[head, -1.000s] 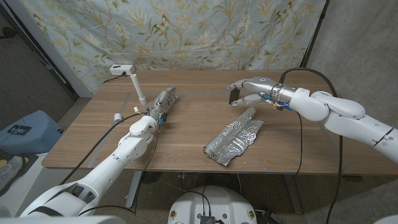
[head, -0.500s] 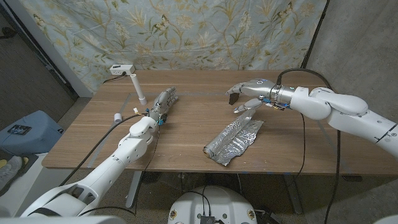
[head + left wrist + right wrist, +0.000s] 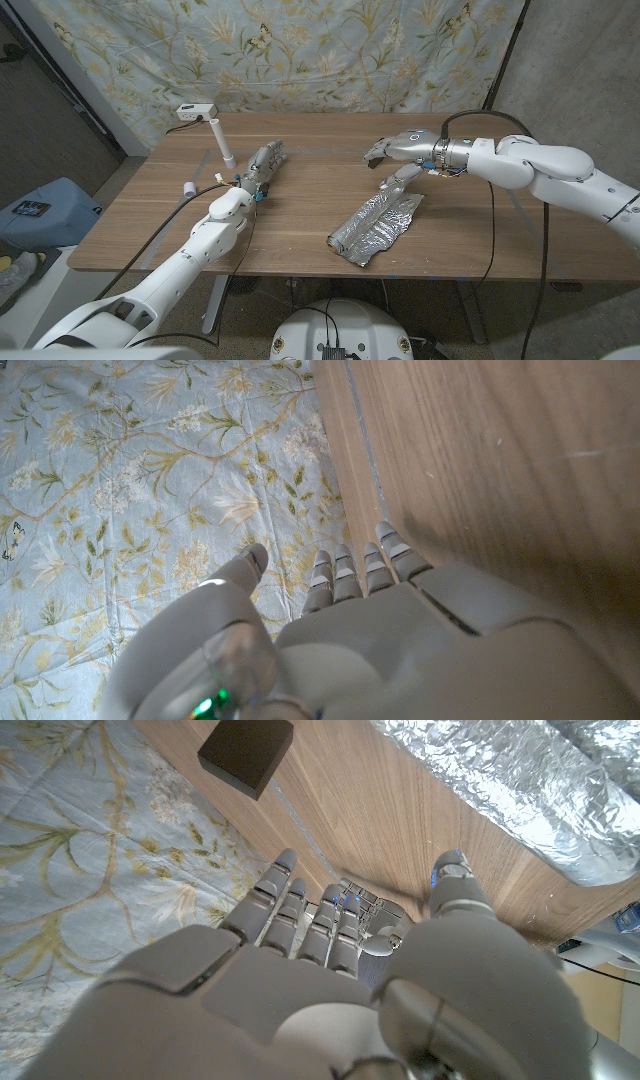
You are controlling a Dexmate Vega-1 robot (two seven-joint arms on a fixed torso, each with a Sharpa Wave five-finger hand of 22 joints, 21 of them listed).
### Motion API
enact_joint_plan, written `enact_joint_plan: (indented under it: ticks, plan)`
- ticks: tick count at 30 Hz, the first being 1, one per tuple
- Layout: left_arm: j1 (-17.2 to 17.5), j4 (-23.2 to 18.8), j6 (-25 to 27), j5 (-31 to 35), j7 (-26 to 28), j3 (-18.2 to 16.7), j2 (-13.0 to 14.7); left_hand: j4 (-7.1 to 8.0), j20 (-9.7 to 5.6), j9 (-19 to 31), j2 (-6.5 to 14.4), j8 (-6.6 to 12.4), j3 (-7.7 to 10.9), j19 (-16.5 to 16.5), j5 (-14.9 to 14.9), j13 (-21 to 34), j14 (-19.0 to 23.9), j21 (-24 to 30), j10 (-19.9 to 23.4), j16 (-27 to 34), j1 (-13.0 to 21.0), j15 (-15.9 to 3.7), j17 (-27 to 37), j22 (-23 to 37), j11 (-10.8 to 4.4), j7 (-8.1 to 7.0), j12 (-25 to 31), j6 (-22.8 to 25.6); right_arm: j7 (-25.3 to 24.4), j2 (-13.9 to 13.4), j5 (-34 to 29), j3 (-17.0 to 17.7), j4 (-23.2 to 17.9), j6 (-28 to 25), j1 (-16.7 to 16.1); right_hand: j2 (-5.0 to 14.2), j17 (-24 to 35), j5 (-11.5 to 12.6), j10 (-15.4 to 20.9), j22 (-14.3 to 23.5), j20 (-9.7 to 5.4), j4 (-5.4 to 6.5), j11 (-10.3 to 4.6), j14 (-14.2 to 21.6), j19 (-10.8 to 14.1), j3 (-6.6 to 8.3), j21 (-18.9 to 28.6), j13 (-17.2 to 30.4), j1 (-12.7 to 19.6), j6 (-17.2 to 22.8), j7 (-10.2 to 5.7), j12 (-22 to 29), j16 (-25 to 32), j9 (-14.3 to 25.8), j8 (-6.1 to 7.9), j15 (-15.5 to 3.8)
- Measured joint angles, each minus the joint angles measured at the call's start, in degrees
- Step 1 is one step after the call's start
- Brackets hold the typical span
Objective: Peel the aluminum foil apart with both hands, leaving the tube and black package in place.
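**A:** Since a second ago the right hand (image 3: 392, 150) has drifted a bit further over the table toward the middle, fingers staying about as open as before; foil and left hand haven't budged.

**B:** So is it holding anything?

**A:** Nope; fingers apart, nothing in them, hovering above the far end of the aluminum foil (image 3: 377, 226) with the thumb hanging down close to it (can't tell if it actually touches). In the right wrist view the spread fingers (image 3: 290, 910) reach out with the crinkled foil (image 3: 520, 790) just beside them.

**B:** Which way is the foil lying?

**A:** Long crumpled strip on the table (image 3: 300, 235), right of centre; long axis runs diagonally, near end pointing at the front edge toward the robot's left, far end pointing up toward the right hand.

**B:** And the other stuff?

**A:** Black package (image 3: 245, 752) sits on the wood near the far side, mostly hidden behind the right hand from the head camera; white tube (image 3: 222, 141) stands tilted at the far left corner, well apart from the foil, with a small white box (image 3: 196, 111) behind it.

**B:** Left hand?

**A:** Left hand (image 3: 262, 166) on the table left of centre, fingers straight and together, pointing at the far edge; holding nothing.
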Motion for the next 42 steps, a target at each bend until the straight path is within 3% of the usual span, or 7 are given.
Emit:
enact_joint_plan:
  ticks: [19, 34, 42]
  plan:
    - [-0.5, -0.4, 0.8, 0.2, 0.2, 0.3, -0.1, 0.0, 0.0, 0.0, 0.0, 0.0, 0.0, 0.0, 0.0, 0.0, 0.0, 0.0, 0.0, 0.0, 0.0, 0.0, 0.0, 0.0, 0.0, -0.2, 0.0, 0.2, 4.2, 2.4, -3.6, -2.7, 2.4, 3.9, 4.2, -0.45, 0.3, 0.4, 0.1, 0.0, 0.21, 0.03, -0.72, -1.9, -1.6, 0.37, -0.4, 0.0, 1.5, -0.1, -0.7, 0.0, -0.2, 0.0, 0.0, 0.07]
    - [-3.3, 2.5, 1.5, 0.4, -0.9, 1.0, -1.1, 0.01, 0.0, 0.0, 0.0, 0.0, 0.0, 0.0, 0.0, 0.0, 0.0, -0.4, 0.0, 0.0, 0.0, 0.0, 0.0, 0.0, 0.0, -0.2, 0.0, 0.2, 7.6, 4.1, -5.7, -4.8, 3.9, 6.3, 7.6, -0.75, 0.5, 0.8, -0.2, 0.0, 0.94, -0.05, -1.08, -2.5, -2.4, 0.77, -0.4, 0.0, 1.8, 0.2, -0.94, 0.0, -0.4, 0.0, 0.0, 0.06]
    - [-5.2, 5.2, 1.5, 0.7, -1.5, 1.3, -2.2, 0.01, 0.0, 0.0, 0.0, 0.0, 0.0, 0.0, 0.0, 0.0, 0.0, -0.4, 0.0, 0.0, 0.0, 0.0, 0.0, 0.0, 0.0, -0.2, 0.0, 0.2, 9.4, 4.3, -6.3, -5.3, 4.1, 6.7, 8.4, -0.99, 0.5, 1.0, 0.3, 0.0, 0.61, -0.05, -1.55, -2.5, -2.7, 0.77, -0.4, 0.0, 2.0, 0.5, -1.31, 0.0, -0.4, 0.0, 0.0, 0.06]
